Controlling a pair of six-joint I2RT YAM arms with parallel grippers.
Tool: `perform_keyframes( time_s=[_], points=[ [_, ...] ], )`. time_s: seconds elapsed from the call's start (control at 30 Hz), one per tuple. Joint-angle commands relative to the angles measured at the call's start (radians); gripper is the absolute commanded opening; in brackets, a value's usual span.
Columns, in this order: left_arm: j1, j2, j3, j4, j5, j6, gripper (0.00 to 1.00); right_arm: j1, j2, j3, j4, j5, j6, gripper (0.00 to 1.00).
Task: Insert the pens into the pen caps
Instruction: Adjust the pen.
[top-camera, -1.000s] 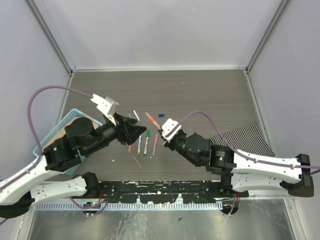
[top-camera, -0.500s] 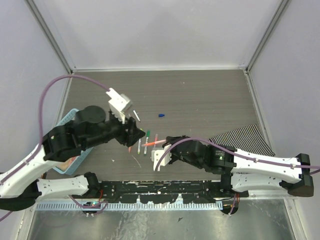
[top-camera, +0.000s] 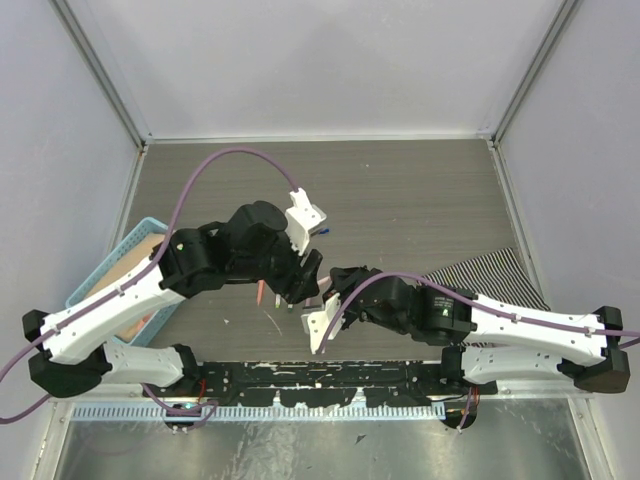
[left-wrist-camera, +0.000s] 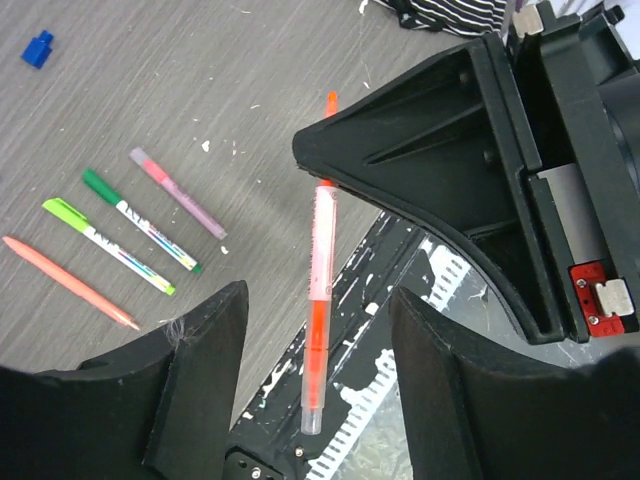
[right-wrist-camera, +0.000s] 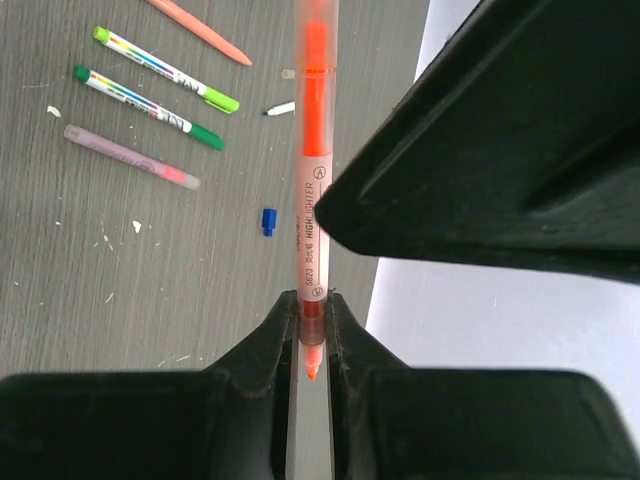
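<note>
The right gripper (right-wrist-camera: 312, 318) pinches one orange highlighter (right-wrist-camera: 314, 180), which runs up the centre of the frame. The left gripper (left-wrist-camera: 318, 300) is spread wide, holding nothing. Four more lie at left on the table (left-wrist-camera: 230, 90): salmon pen (left-wrist-camera: 68, 282), lime pen (left-wrist-camera: 105, 244), green pen (left-wrist-camera: 140, 220), pink pen (left-wrist-camera: 177, 192). One blue cap (left-wrist-camera: 38, 48) sits upper left.

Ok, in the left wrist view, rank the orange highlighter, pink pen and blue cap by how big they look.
1. orange highlighter, though it is nearer the camera than the others, so its lead is unsure.
2. pink pen.
3. blue cap, plainly smallest.
</note>
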Motion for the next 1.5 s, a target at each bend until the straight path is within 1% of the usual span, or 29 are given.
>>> perform_keyframes(
  time_s=[0.0,0.07,0.17,0.33,0.43,0.5,0.6,0.7,0.77,0.9,0.97,1.13,1.2,1.23,1.27,1.3,1.33,1.4,1.43,1.47],
  points=[
    [0.0,0.02,0.018,-0.006,0.068,0.016,0.63,0.001,-0.004,0.056,-0.007,0.001,-0.106,0.06],
    [0.0,0.032,0.017,-0.009,0.07,0.022,0.61,0.001,-0.004,0.06,-0.008,-0.001,-0.107,0.06],
    [-0.001,0.048,0.019,-0.009,0.085,0.032,0.54,0.001,0.0,0.065,-0.009,-0.005,-0.111,0.06],
    [-0.001,0.088,0.028,-0.042,0.091,0.051,0.48,0.001,0.005,0.074,-0.016,0.0,-0.119,0.06],
    [-0.001,0.091,0.029,-0.048,0.09,0.054,0.38,0.001,0.008,0.077,-0.019,-0.006,-0.121,0.06],
    [0.0,0.086,0.03,-0.048,0.087,0.055,0.34,0.001,0.011,0.077,-0.022,-0.004,-0.121,0.06],
    [0.0,0.082,0.035,-0.054,0.084,0.061,0.34,0.001,0.019,0.076,-0.03,0.001,-0.122,0.06],
    [-0.001,0.077,0.036,-0.059,0.076,0.064,0.41,0.001,0.025,0.078,-0.037,0.004,-0.123,0.06],
    [0.0,0.077,0.038,-0.058,0.073,0.067,0.43,0.001,0.027,0.078,-0.039,0.0,-0.122,0.06],
    [0.0,0.078,0.041,-0.056,0.071,0.068,0.41,0.001,0.033,0.08,-0.039,-0.008,-0.121,0.07],
    [0.0,0.08,0.043,-0.054,0.072,0.069,0.35,0.001,0.035,0.08,-0.039,-0.008,-0.119,0.07],
    [-0.001,0.081,0.043,-0.047,0.077,0.068,0.1,0.001,0.042,0.078,-0.039,-0.012,-0.121,0.11],
    [-0.001,0.081,0.042,-0.047,0.076,0.07,0.01,0.001,0.039,0.081,-0.037,-0.014,-0.121,0.15],
    [-0.001,0.079,0.04,-0.046,0.073,0.07,0.0,0.001,0.037,0.083,-0.034,-0.014,-0.121,0.19],
    [0.0,0.078,0.039,-0.046,0.069,0.07,0.0,0.001,0.034,0.085,-0.031,-0.014,-0.121,0.24],
    [0.0,0.076,0.036,-0.045,0.065,0.07,0.0,0.001,0.029,0.084,-0.026,-0.013,-0.12,0.31],
    [0.0,0.072,0.032,-0.042,0.058,0.07,0.0,0.001,0.024,0.086,-0.023,-0.011,-0.122,0.42],
    [0.0,0.066,0.021,-0.034,0.037,0.069,0.0,0.001,0.011,0.091,-0.013,-0.008,-0.12,0.57],
    [-0.001,0.066,0.016,-0.03,0.023,0.068,0.0,0.001,0.001,0.091,-0.006,-0.007,-0.114,0.64],
    [0.001,0.066,0.009,-0.027,0.007,0.065,0.0,0.001,-0.015,0.094,0.001,-0.009,-0.104,0.68]
  ],
)
